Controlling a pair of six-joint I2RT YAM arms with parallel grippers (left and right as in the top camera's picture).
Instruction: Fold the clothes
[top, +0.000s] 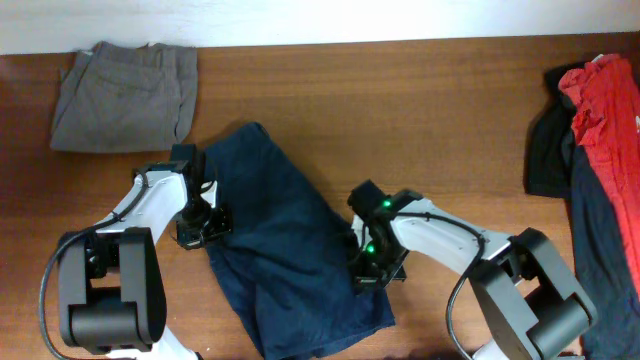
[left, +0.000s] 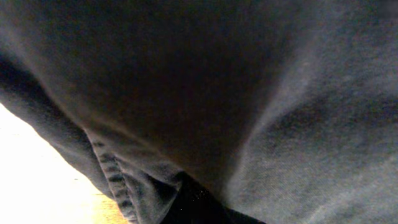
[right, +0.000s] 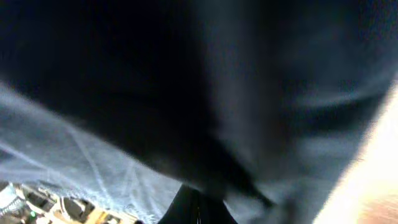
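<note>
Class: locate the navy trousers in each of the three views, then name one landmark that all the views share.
Overhead: navy trousers lie in the lower centre of the frame.
Left wrist: navy trousers fill nearly the whole frame, with a stitched seam at lower left.
Right wrist: navy trousers fill most of the frame, blurred.
Shared landmark: the wooden table, bare beside the cloth in every view.

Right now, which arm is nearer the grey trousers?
Left. The left arm sits at the navy trousers' near edge, just below the grey trousers; the right arm is across the navy trousers, much farther off.
</note>
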